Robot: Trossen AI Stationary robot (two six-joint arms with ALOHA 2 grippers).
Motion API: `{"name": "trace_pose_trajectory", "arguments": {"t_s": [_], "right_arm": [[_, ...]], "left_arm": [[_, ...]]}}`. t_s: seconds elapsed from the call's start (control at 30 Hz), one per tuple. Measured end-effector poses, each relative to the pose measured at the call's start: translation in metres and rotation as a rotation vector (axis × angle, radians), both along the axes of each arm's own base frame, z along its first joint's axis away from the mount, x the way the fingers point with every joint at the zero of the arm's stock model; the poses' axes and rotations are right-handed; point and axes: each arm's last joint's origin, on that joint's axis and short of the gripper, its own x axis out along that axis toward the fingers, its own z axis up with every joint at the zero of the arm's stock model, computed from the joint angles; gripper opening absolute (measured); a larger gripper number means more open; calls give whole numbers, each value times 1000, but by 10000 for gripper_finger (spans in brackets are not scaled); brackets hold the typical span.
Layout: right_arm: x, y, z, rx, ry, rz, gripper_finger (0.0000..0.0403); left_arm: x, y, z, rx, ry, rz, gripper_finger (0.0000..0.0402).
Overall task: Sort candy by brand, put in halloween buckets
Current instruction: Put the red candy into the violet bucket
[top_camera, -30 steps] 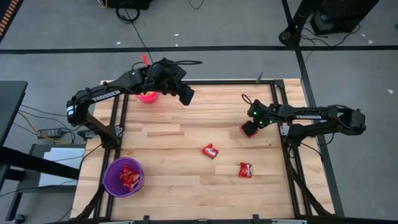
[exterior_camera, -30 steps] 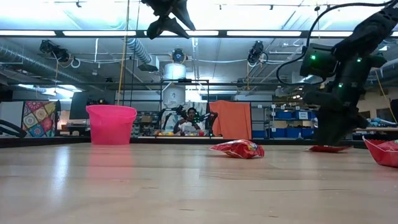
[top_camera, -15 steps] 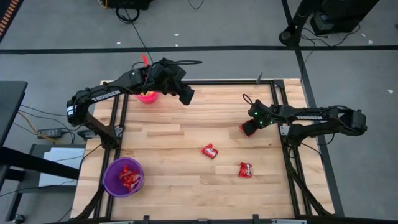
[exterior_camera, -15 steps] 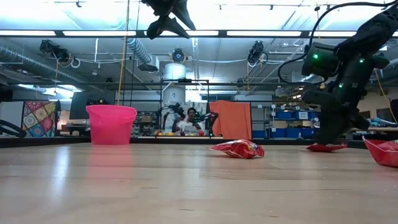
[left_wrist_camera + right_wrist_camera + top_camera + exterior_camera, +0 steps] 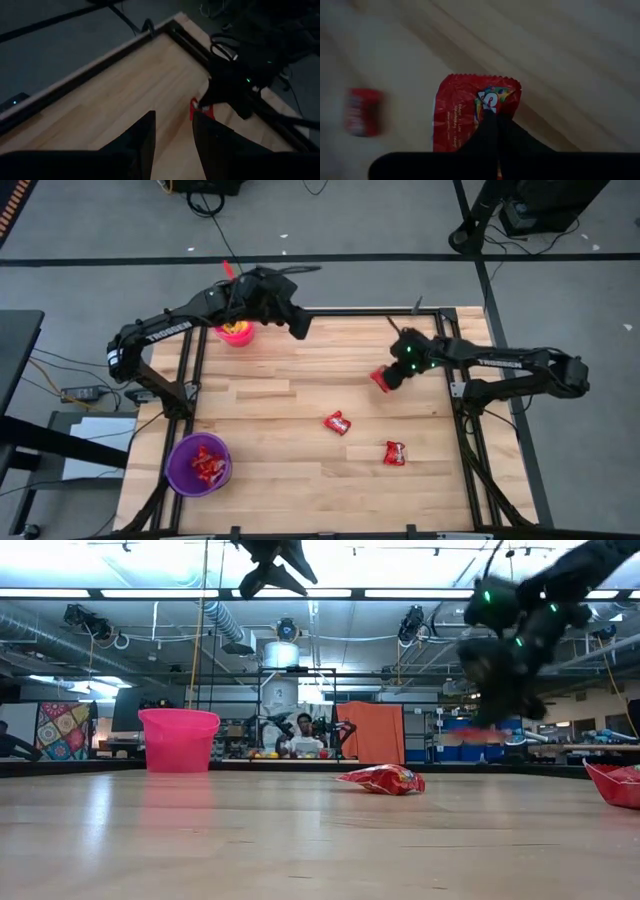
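We see the right end effector [image 5: 383,378] pinching a red packet [image 5: 470,120] above the tabletop [image 5: 300,380]. Left end effector [image 5: 296,325] open at 11 o'clock, beside the pink bucket [image 5: 236,333]

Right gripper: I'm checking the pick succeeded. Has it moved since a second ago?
Yes. The right gripper, shut on a shiny red candy packet, has lifted and shifted left, away from the table's right black frame rail.

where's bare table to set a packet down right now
Bare wood runs along the table's near edge, from the purple bucket rightward, and below the left gripper. Crowded: two red packets under the right gripper, which holds a third.
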Motion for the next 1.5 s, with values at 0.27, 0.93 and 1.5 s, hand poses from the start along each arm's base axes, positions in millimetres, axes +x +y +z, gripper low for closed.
{"name": "trace_pose_trajectory", "arguments": {"t_s": [0.27,0.93,1.5], "right_arm": [[17,-13,94,-177,-302,73,1],[12,-14,249,-621,-807,133,0],[33,-27,234,-632,-730,121,0]], "left_arm": [[-13,17,33,46,-102,26,136],[21,31,65,-49,-623,-233,135],[60,36,42,-174,-686,-352,135]]}}
